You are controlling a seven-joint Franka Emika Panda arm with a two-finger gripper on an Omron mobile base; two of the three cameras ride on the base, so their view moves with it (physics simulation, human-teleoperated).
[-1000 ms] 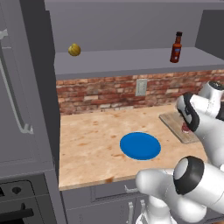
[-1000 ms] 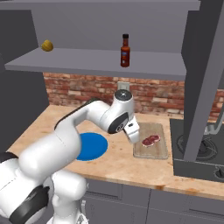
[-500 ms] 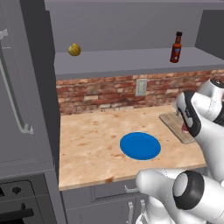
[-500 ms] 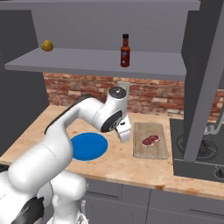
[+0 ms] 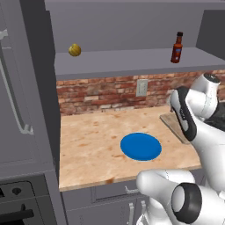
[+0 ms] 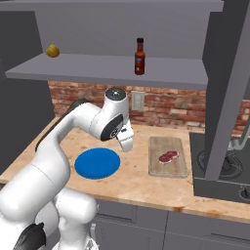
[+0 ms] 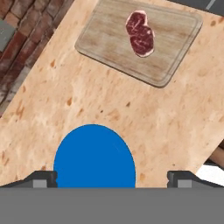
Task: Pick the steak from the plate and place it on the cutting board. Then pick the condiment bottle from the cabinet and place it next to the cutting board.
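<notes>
End effector (image 6: 127, 145) withdrawn from cutting board (image 6: 168, 156), empty.

I see the steak (image 6: 168, 156), a small red-pink slab with white marbling, lying flat on the cutting board (image 6: 168, 171), near its middle. The cutting board, light brown wood with rounded corners, lies flat on the counter, near the plate (image 6: 97, 163) but apart from it. The plate is flat, round, bright blue and bare. The condiment bottle (image 6: 140, 56), dark brown-red with a black cap, stands upright on the grey shelf of the cabinet (image 6: 97, 66).
</notes>
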